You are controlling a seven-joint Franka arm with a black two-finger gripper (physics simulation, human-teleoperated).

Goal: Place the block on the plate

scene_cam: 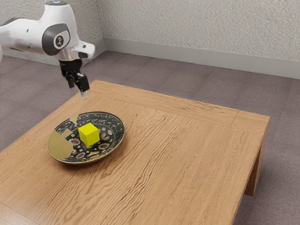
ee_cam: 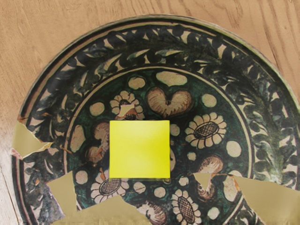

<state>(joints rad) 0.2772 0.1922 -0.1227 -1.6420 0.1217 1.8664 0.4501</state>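
Saw block (scene_cam: 89, 134) sitting on plate (scene_cam: 118, 125); judged placing done. Had jaws (scene_cam: 78, 91) parted, empty, above it. Needed retreat at most.

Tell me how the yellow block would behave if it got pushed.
The yellow block looks rigid, with crisp edges, so it probably wouldn't squash. Its flat faces suggest sliding rather than rolling. The raised rim of the plate might stop it.

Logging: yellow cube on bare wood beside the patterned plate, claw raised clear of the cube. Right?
Not quite: the exterior view shows the yellow cube on the patterned plate, not beside it. The claw is indeed raised clear of the cube.
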